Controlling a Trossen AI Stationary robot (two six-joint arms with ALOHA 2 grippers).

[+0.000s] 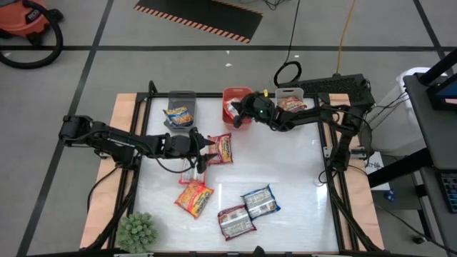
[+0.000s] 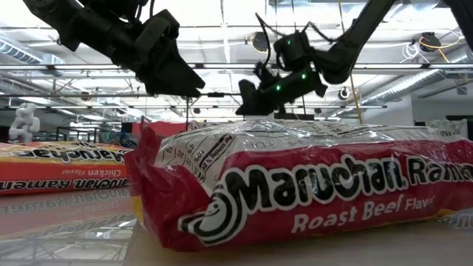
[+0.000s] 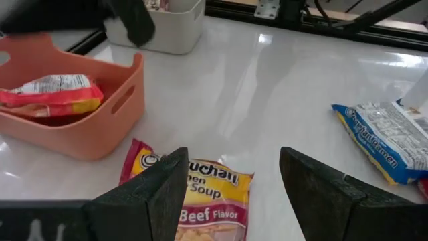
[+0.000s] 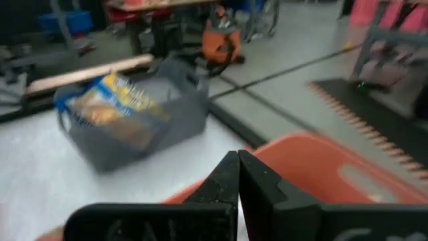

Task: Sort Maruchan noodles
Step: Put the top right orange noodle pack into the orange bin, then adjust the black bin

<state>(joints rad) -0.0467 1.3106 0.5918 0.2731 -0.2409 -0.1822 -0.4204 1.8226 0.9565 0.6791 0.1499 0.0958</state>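
The left end effector (image 1: 202, 152), jaws open, hovers over a red beef packet (image 1: 222, 149) mid-desk and may pinch only crinkly wrapper, while the closed right end effector (image 1: 238, 108) hangs over the orange bin (image 1: 230, 94).

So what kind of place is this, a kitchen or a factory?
Neither, most likely: it looks like a robotics lab or workshop. A framed test table stands on a bare floor with a striped hazard mat, a shop vacuum nearby, and open ceiling lighting overhead.
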